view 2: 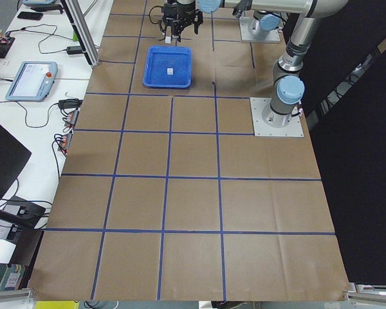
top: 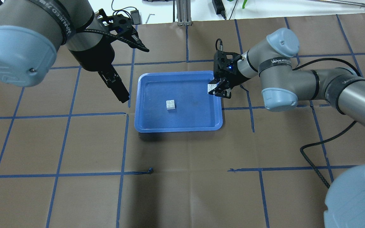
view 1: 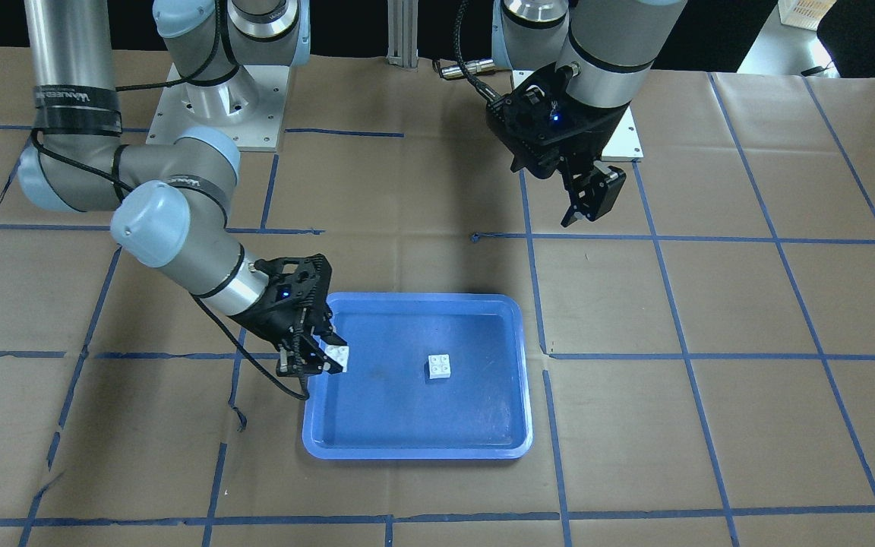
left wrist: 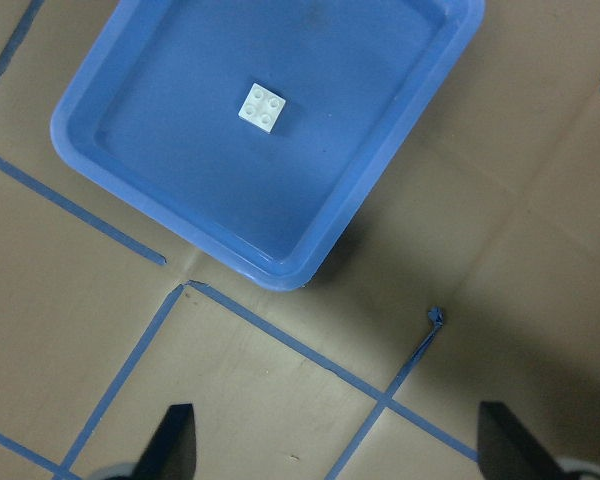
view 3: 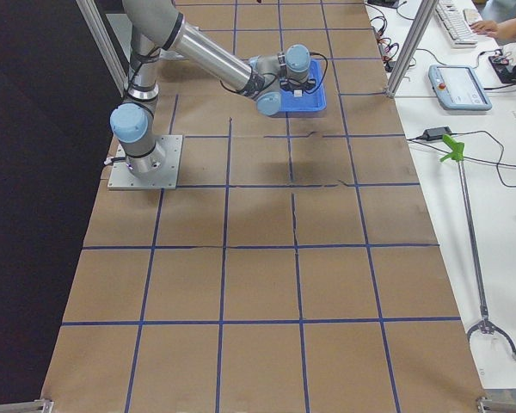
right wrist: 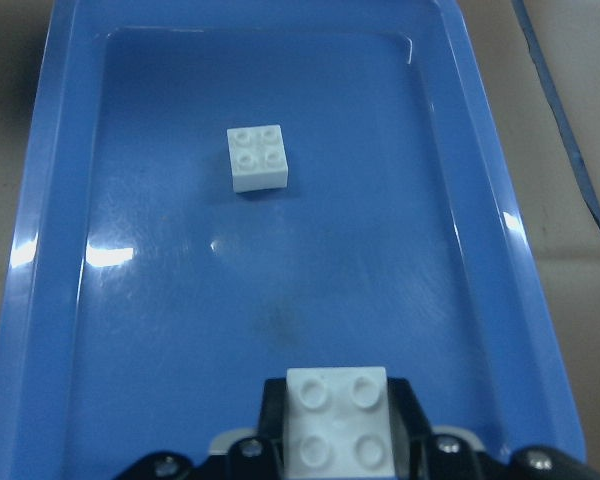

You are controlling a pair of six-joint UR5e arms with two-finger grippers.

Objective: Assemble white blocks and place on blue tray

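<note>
Two white blocks sit apart in the front-facing view: the loose white block lies studs-up near the middle of the blue tray, while the right fingers are clamped on the held white block just above the tray's rim on the robot's right. The left fingers hang over bare worktop, away from the tray. Overhead, the held block appears slightly tilted at the tray's edge. The left wrist camera shows its fingers spread wide with nothing between them. The right wrist camera looks along the tray: the held block is studs-up at the bottom, the loose one ahead and a touch skewed. To mate them well, I judge the arm should centre the held block above the loose one, match its yaw, level it, then press straight down so the loose block does not skid on the smooth tray.
</note>
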